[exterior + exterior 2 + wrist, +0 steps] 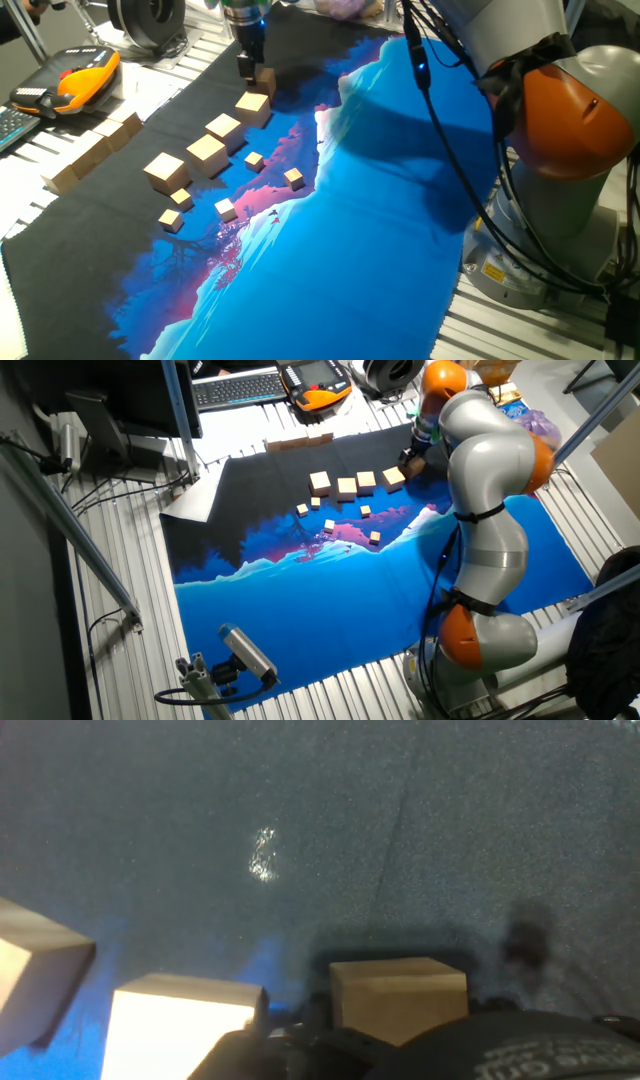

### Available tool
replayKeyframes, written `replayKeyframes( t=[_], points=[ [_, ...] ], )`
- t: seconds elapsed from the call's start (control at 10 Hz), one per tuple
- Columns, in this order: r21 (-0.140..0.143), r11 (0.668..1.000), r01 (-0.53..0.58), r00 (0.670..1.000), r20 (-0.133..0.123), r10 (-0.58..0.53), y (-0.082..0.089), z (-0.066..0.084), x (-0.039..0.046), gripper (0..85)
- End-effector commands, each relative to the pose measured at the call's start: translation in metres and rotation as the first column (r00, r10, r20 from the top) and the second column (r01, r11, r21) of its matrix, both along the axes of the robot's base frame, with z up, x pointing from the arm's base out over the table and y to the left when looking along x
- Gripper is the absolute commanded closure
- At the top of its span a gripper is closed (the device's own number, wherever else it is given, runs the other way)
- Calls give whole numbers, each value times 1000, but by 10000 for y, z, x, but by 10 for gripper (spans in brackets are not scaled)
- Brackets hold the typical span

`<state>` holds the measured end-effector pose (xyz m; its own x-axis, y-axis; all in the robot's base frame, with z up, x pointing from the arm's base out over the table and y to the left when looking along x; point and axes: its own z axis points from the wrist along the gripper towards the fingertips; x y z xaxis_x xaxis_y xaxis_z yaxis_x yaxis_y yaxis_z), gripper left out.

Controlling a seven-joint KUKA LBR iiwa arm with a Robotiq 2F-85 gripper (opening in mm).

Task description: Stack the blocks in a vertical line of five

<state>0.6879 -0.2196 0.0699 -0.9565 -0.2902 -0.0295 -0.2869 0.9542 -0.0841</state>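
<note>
The blocks are plain, unpainted light-tan wooden cubes with sharp edges, lying in a loose diagonal row on the dark upper part of a printed cloth [400, 220] spread over the bench [560, 320]. In one fixed view four of them show clearly: the nearest block [166, 170], the second block [207, 152], the third block [224, 129] and the fourth block [253, 106], each just apart from the next. A fifth block [265, 79] sits at the far end, right at the pincer [248, 68], which hangs low over the cloth; whether its fingers are clamped on that cube I cannot tell. Tiny cubes [293, 178] lie scattered nearer the blue print, and a row of wooden blocks lies along the cloth's left edge. The other fixed view shows the whole arm [487, 480] bent over the row. The hand view gives a close look at the fifth block [398, 995], square-on and in shadow, beside a brightly lit one.
</note>
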Motion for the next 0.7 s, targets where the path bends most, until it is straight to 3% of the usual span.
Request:
replayKeyframes(
  t=[0.0,0.3,0.5,0.6],
  points=[
    [0,1000,-3,1000,-2,3,-4,-15,0,170],
    [6,1000,-14,1000,-1,14,-53,-112,-7,170],
    [9,998,-66,997,-24,66,-67,-124,-14,510],
    [9,995,-96,994,-55,97,-69,-98,-20,850]
  ],
)
